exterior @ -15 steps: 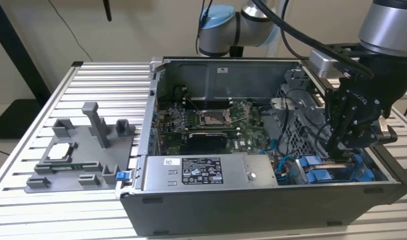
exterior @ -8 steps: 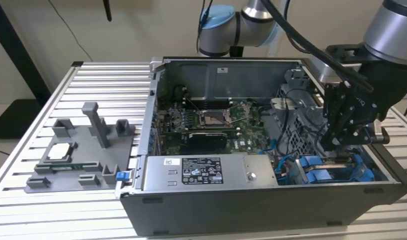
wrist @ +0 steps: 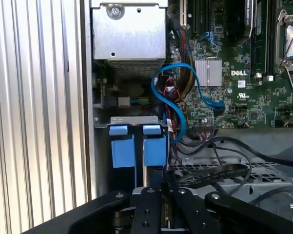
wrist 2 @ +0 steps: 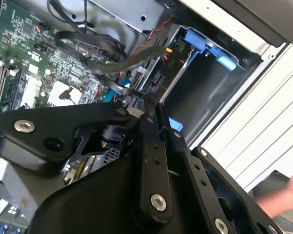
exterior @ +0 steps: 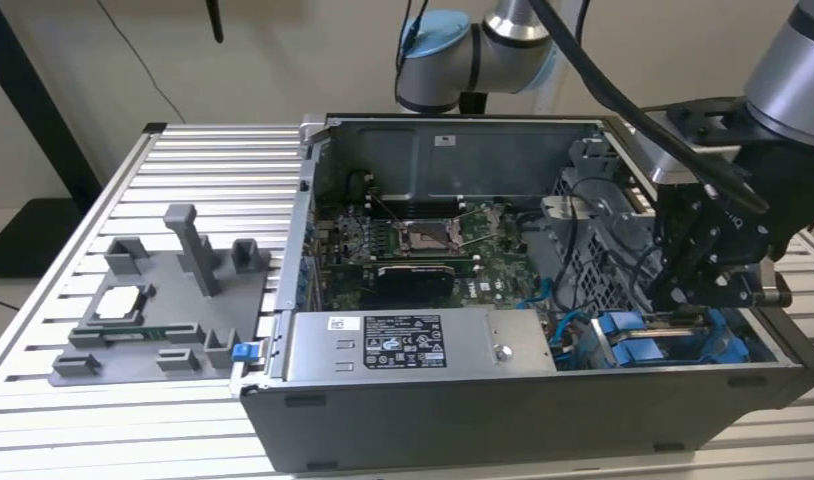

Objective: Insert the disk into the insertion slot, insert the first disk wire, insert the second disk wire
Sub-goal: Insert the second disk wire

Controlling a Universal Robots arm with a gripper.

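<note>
Meanwhile gripper (exterior: 694, 300) hangs over insertion slot (wrist: 136, 146), grip state unclear; ext. view adds power-supply box (exterior: 407, 343).

There was one open computer case (exterior: 541, 400) on the slatted table (exterior: 180, 180), with one motherboard (exterior: 421, 240) inside it and one grey labelled power-supply box (exterior: 407, 345) along its near edge. In the first wrist view, two blue plastic carriers (wrist: 136, 144) stood side by side, and one light blue cable (wrist: 180, 92) looped above them. One grey fixture tray (exterior: 167, 300) lay on the table beside the case, and one robot arm (exterior: 781, 80) reached in.
</note>
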